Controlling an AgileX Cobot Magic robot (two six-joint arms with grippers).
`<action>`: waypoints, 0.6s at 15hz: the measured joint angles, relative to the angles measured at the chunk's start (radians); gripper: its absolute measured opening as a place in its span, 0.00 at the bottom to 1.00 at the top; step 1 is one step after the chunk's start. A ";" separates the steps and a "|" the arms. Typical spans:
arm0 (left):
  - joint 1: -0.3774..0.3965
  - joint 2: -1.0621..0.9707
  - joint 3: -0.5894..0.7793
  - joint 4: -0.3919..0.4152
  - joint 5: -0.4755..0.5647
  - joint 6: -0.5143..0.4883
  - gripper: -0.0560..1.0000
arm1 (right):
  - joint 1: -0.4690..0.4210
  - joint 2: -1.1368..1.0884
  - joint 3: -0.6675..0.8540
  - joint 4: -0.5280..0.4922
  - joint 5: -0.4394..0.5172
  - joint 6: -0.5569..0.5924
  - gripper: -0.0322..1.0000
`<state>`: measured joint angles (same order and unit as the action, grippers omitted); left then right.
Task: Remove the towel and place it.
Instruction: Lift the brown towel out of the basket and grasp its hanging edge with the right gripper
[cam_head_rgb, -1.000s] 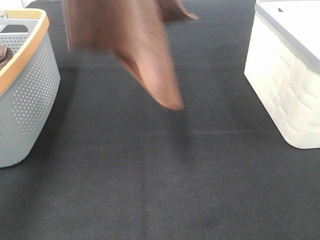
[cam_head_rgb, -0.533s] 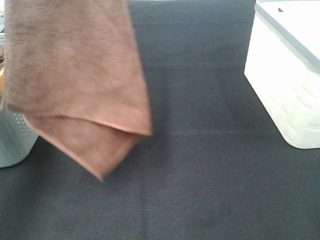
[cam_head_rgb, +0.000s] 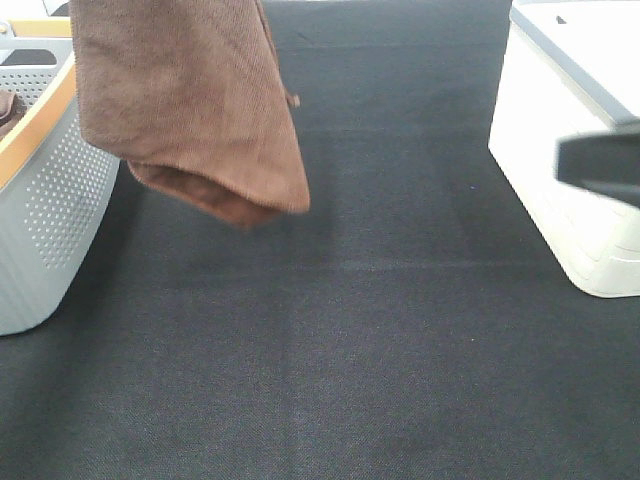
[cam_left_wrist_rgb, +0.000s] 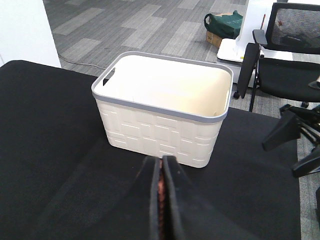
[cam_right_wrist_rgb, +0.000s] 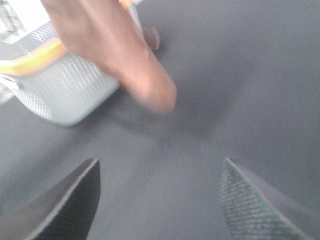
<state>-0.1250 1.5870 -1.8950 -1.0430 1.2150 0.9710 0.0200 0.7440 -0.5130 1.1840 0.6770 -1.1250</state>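
Black woven mat (cam_head_rgb: 400, 350) is laid over the whole table. Grey perforated basket (cam_head_rgb: 55, 200) with an orange rim (cam_head_rgb: 35, 135) is set at the left edge of the high view and is partly cropped. Cream block-patterned basket (cam_head_rgb: 540, 100) with a grey rim (cam_left_wrist_rgb: 150, 102) and a handle cutout (cam_left_wrist_rgb: 110, 76) is placed at the right edge, well apart from it. Past the table, grey carpet tiles (cam_left_wrist_rgb: 125, 25), a black office chair (cam_left_wrist_rgb: 295, 75) and a green bag (cam_left_wrist_rgb: 222, 24) are seen.

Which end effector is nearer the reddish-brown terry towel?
Left. The left end effector is shut on the reddish-brown terry towel; the right end effector hangs open, apart from it.
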 joint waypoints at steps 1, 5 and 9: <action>0.000 0.004 0.000 0.000 0.000 -0.002 0.05 | 0.000 0.050 -0.003 0.079 -0.013 -0.131 0.66; -0.062 0.035 0.000 0.035 0.000 0.004 0.05 | 0.000 0.206 -0.061 0.355 -0.013 -0.516 0.65; -0.191 0.081 0.000 0.181 0.002 0.094 0.05 | 0.000 0.377 -0.174 0.522 0.050 -0.677 0.63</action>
<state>-0.3160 1.6680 -1.8950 -0.8620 1.2170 1.0650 0.0200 1.1210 -0.6870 1.7060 0.7270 -1.8020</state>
